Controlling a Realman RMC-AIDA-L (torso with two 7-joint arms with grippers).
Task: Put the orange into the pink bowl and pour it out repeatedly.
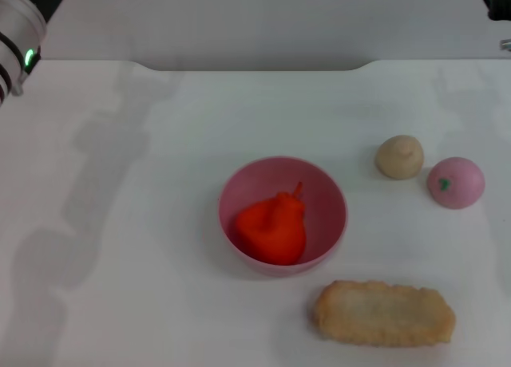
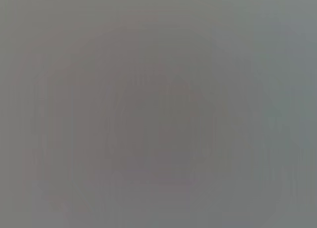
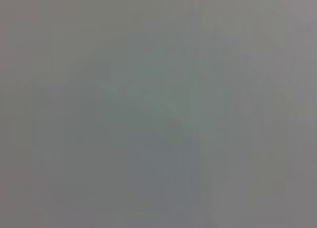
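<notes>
Breaded patty: flat, golden-brown, oblong crumbed toy cutlet point(image 1: 384, 313) lying nearest of all on the white table point(image 1: 144, 223), a little right of centre and just near-right of the bowl, apart from it.

Pink bowl: glossy pink hemispherical plastic bowl point(image 1: 323, 193) with a plain thin rim, standing upright near the middle of the table, its opening facing up.

Pear: bright orange-red, pear-shaped soft toy fruit point(image 1: 272, 228) with a small pointed stem. It lies inside the pink bowl, resting against the near-left part of the inner wall, and fills roughly the near half of the hollow. The stem points toward the far right, up past the body. Its surface looks matte and slightly lumpy next to the shiny bowl, and it is clearly smaller than the bowl.

Pink ball: round pale pink toy ball with a small green mark point(image 1: 455, 182), on the right of the table, farther than the bowl and well apart from it.

Beige ball: lumpy beige toy ball with a small peak on top point(image 1: 399, 156), just left of the pink ball and slightly farther, close to it but whether they touch cannot be told.

Left arm: a white and black banded segment with a green light point(image 1: 17, 41) shows at the far left corner, high above the table; its gripper is out of sight.

Right arm: only a dark piece point(image 1: 497, 1) shows at the far right corner; its gripper is out of sight.

Wrist views: both show plain grey, with nothing distinguishable.
</notes>
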